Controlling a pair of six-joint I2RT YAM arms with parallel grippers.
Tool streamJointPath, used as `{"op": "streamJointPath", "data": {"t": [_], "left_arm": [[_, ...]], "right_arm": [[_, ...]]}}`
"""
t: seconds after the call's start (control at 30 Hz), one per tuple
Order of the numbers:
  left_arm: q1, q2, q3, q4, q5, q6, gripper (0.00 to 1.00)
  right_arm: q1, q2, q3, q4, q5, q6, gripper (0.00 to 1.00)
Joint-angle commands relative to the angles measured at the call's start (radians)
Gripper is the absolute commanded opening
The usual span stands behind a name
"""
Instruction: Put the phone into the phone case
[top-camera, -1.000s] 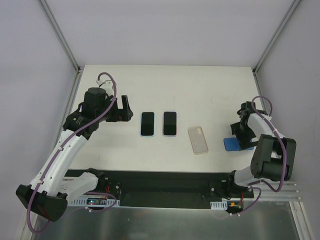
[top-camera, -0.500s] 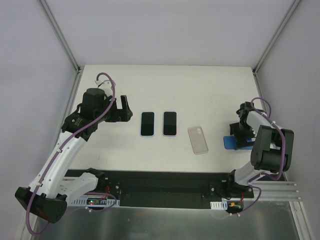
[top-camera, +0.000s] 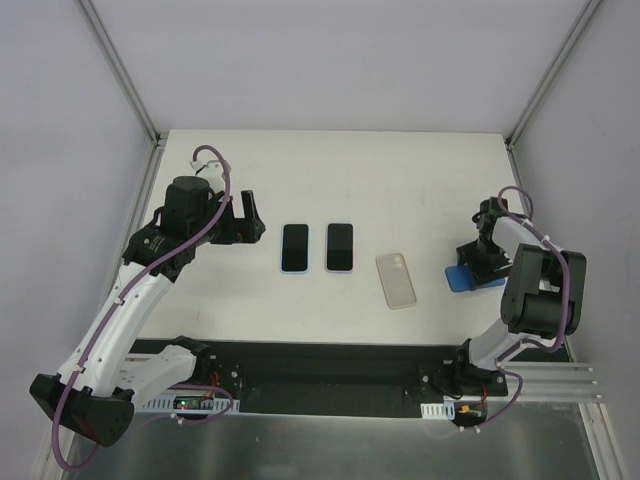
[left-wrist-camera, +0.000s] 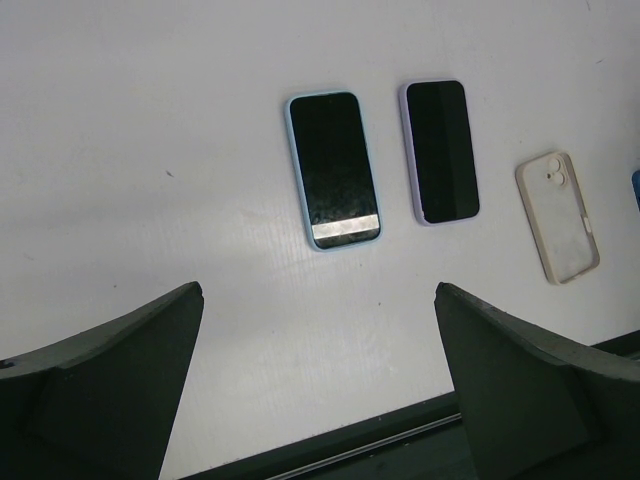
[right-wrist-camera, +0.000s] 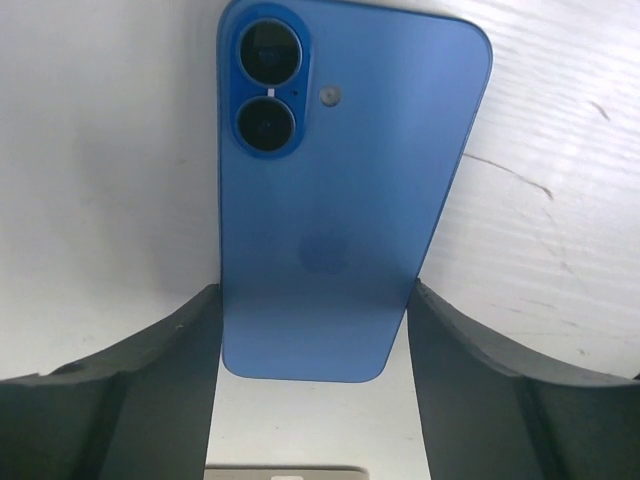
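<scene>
A blue phone (right-wrist-camera: 330, 200) lies back up, camera lenses showing, at the right of the table (top-camera: 400, 180); in the top view the phone (top-camera: 462, 279) pokes out from under the right wrist. My right gripper (right-wrist-camera: 312, 295) straddles its lower half with a finger against each long edge, and from above the right gripper (top-camera: 478, 262) is low over it. The clear beige phone case (top-camera: 396, 279) lies empty to the phone's left, also in the left wrist view (left-wrist-camera: 558, 217). My left gripper (top-camera: 255, 217) hovers open at the left, nothing between its fingers (left-wrist-camera: 120, 370).
Two cased phones lie face up mid-table: one in a light blue case (top-camera: 295, 247) (left-wrist-camera: 334, 170), one in a lilac case (top-camera: 340, 246) (left-wrist-camera: 440, 151). A black rail (top-camera: 330, 365) runs along the near edge. Grey walls enclose the table.
The right gripper's jaws have narrowed onto the blue phone's edges, and the wrist has shifted slightly towards the back. The left arm has not moved.
</scene>
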Motion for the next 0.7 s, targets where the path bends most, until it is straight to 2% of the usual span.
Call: {"op": "streamJointPath", "data": {"t": [0.0, 0.13, 0.23, 0.67], "left_arm": [[0.005, 0.0, -0.002, 0.02, -0.012, -0.011, 0.99], [0.005, 0.003, -0.003, 0.02, -0.012, -0.014, 0.99], [0.005, -0.002, -0.003, 0.02, -0.015, -0.015, 0.99], [0.005, 0.009, -0.008, 0.022, -0.013, -0.018, 0.99]], "right_arm": [[0.022, 0.059, 0.03, 0.116, -0.075, -0.261, 0.42], [0.028, 0.08, 0.037, 0.19, -0.28, -0.447, 0.48], [0.059, 0.106, 0.061, 0.198, -0.346, -0.593, 0.48], [0.121, 0.126, 0.095, 0.164, -0.371, -0.771, 0.51]]}}
